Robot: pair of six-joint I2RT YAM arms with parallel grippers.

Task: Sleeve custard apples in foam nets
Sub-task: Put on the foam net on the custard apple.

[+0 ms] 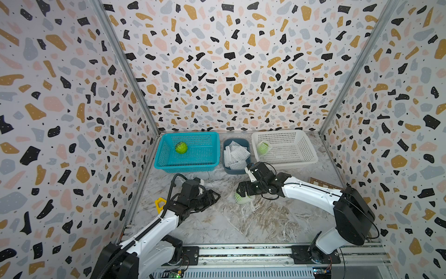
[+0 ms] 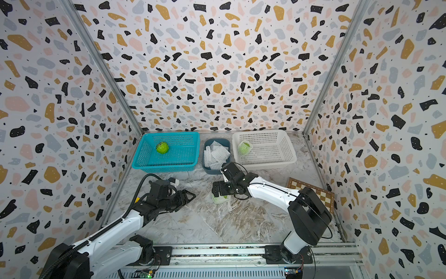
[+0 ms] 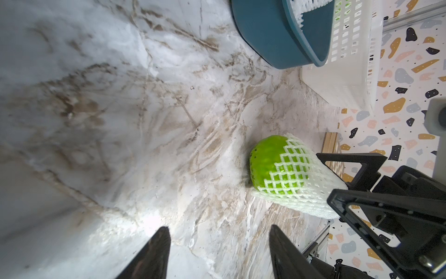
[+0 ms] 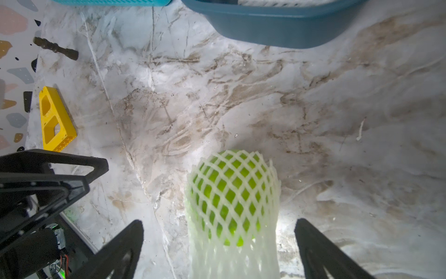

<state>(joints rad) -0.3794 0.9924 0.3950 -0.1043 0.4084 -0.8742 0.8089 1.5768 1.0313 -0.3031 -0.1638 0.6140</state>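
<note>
Right wrist: custard apple (image 4: 232, 193) netted; right pincer (image 4: 219, 221) spread

Back row, left to right: teal basket (image 1: 185, 168), dark blue bin (image 1: 235, 171), white basket (image 1: 287, 162); 1 yellow bracket (image 1: 160, 204) at left edge, 1 chessboard (image 2: 311, 190) at right edge of marble tabletop (image 1: 253, 222)

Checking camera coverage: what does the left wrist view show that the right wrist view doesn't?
Only left wrist: the white plastic lattice basket and the uncovered end of the bright-green custard apple. Only right wrist: a yellow plastic block, a dark rod, the turquoise plastic basket's edge. Both: that custard apple, its white foam mesh net, the blue-grey plastic tub, the marble tabletop.
</note>
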